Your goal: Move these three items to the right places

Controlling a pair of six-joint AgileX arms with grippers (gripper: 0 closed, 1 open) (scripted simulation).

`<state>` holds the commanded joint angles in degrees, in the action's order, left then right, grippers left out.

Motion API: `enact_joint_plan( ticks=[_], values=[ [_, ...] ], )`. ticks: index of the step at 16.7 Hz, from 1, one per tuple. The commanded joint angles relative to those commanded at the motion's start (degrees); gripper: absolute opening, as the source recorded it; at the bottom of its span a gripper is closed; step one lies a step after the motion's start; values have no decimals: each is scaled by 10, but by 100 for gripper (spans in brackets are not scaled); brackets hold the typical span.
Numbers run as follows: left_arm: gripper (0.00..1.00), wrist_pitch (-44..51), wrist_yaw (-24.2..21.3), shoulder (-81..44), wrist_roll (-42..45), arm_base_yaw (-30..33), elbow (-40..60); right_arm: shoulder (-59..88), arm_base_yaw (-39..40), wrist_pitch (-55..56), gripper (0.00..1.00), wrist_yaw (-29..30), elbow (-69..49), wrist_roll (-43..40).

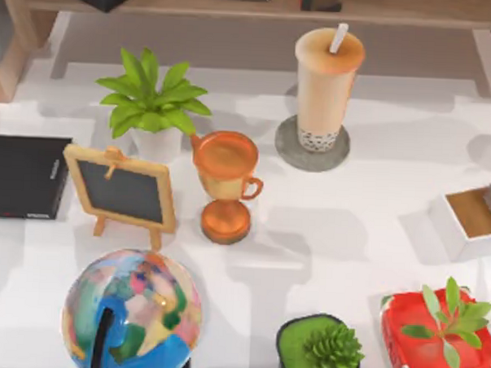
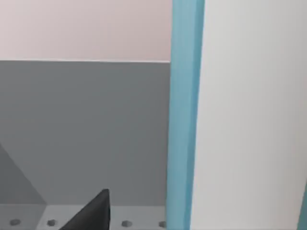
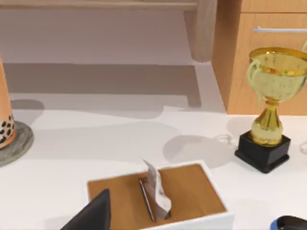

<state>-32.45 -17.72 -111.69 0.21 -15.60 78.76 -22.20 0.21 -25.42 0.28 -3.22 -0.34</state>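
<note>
Table stock: cup [image 1: 326, 86] seated on coaster [image 1: 311, 146]; blue book [image 2: 184, 115] close before my left wrist camera.

The cup is standing upright on the coaster, toward the table's back, right of centre, straw [image 1: 339, 37] poking up. The black book [image 1: 24, 176] is lying flat at the left edge; its pale spine lettering is too small to read. Chalkboard [image 1: 123, 191], orange trophy [image 1: 225, 183], plant [image 1: 151, 102] and globe [image 1: 132, 313] are sitting between them. A white tray [image 3: 158, 199] holding a small card [image 3: 156, 189] is lying at the right edge, a gold trophy [image 3: 273, 105] beyond it. One dark finger [image 2: 91, 213] of my left gripper and one [image 3: 93, 213] of my right are showing; spread or pressed together, I cannot tell.
</note>
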Motion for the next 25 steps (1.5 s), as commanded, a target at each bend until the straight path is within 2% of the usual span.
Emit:
enact_joint_plan(
  ticks=[5, 9, 22, 25],
  values=[
    [100, -5, -1, -60, -1, 1, 55, 0, 0, 0, 100, 0, 0, 0],
    [100, -5, 0, -61, -1, 2, 56, 0, 0, 0, 100, 0, 0, 0],
    [2, -5, 0, -61, -1, 2, 56, 0, 0, 0, 100, 0, 0, 0],
    [0, -5, 0, -61, -1, 2, 56, 0, 0, 0, 100, 0, 0, 0]
  ],
)
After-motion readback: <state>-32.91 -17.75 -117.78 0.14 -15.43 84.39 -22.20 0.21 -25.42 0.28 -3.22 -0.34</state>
